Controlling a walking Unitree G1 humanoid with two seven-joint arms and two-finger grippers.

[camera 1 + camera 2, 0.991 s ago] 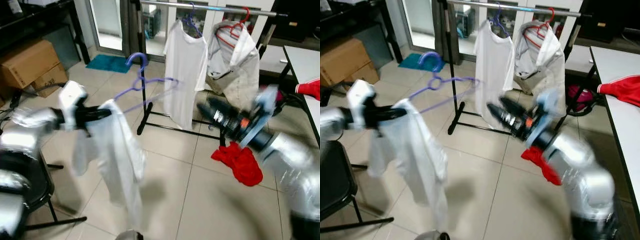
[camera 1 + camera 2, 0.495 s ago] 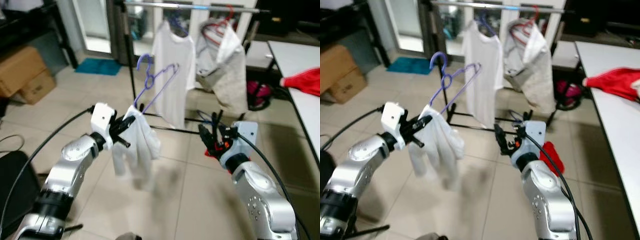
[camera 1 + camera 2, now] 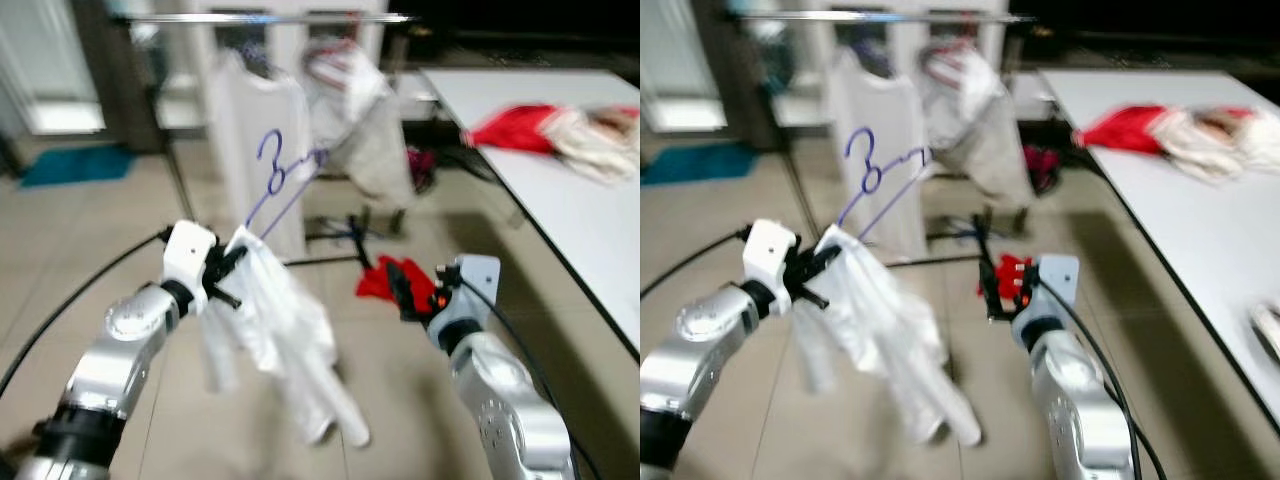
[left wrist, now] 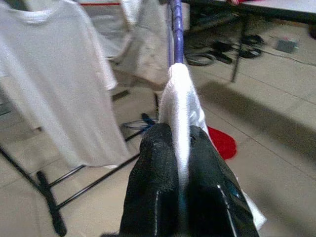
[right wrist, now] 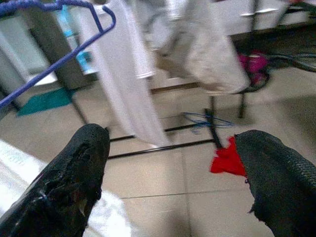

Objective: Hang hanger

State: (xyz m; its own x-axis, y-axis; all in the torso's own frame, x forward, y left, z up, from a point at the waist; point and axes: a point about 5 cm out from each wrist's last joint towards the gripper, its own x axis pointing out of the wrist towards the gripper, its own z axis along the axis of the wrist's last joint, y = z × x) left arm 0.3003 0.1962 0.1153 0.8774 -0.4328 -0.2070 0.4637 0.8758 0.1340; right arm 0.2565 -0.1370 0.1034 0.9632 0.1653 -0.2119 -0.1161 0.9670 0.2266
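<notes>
The left claw (image 4: 180, 148) is clamped tight on a white shirt (image 3: 275, 330), its two black fingers (image 4: 155, 163) pressed against either side of the folded cloth where it drapes over a purple hanger (image 3: 275, 180). The hanger rises from the claw toward the clothes rack (image 3: 260, 18), its hook short of the rack's silver rail and apart from it. The shirt hangs down limp below the claw, over the tiled floor (image 3: 400, 400).

On the rack's rail hang a white T-shirt (image 3: 250, 140) and, just beside it, a pale grey garment (image 3: 360, 130). A red cloth (image 3: 385, 280) lies on the floor near the rack's black foot bars.

The right claw (image 5: 170, 163) is spread wide and holds nothing; it sits in the air on the near side of the rack, pointed toward it, with the red cloth and the rack's base seen between its fingers (image 5: 74, 168). The purple hanger's bare shoulder end shows in the right wrist view, on the far side of one finger.

A white tabletop (image 3: 560, 190) stands off to one side of the rack, carrying a heap of red and white clothing (image 3: 550, 130); the head views are blurred
</notes>
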